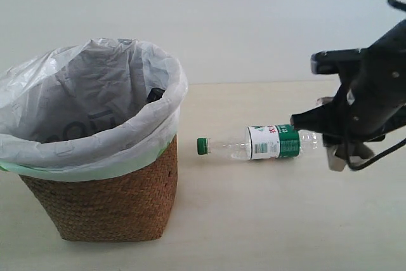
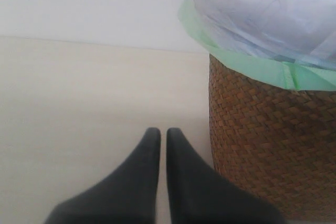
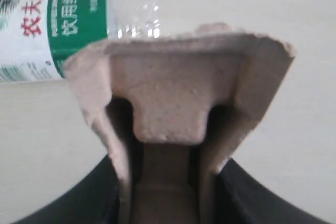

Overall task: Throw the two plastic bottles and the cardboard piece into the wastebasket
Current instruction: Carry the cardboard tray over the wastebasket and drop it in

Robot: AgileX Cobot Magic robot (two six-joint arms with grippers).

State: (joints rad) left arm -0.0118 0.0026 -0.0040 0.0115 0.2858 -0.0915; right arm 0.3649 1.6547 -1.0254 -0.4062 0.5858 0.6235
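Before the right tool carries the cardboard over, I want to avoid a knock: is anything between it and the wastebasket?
Only the green-capped bottle, lying flat on the table between the cardboard piece and the wastebasket. It lies lower than the rim, so a high carry likely clears it.

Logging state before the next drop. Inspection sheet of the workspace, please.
Surface: pale table, no spills seen.
Job's things: wastebasket upright, bag-lined. Green-cap bottle lies on its side on the table, cap toward the basket. Cardboard piece is in the right gripper. A dark object sits inside the basket rim, possibly the second bottle; cannot tell.
Clutter: nothing seen.
Grippers: left gripper shut, empty, low beside the basket. Right gripper shut on the cardboard piece, near the bottle's base end.
Cables: black cable hangs by the right arm.
Surroundings: plain pale wall.
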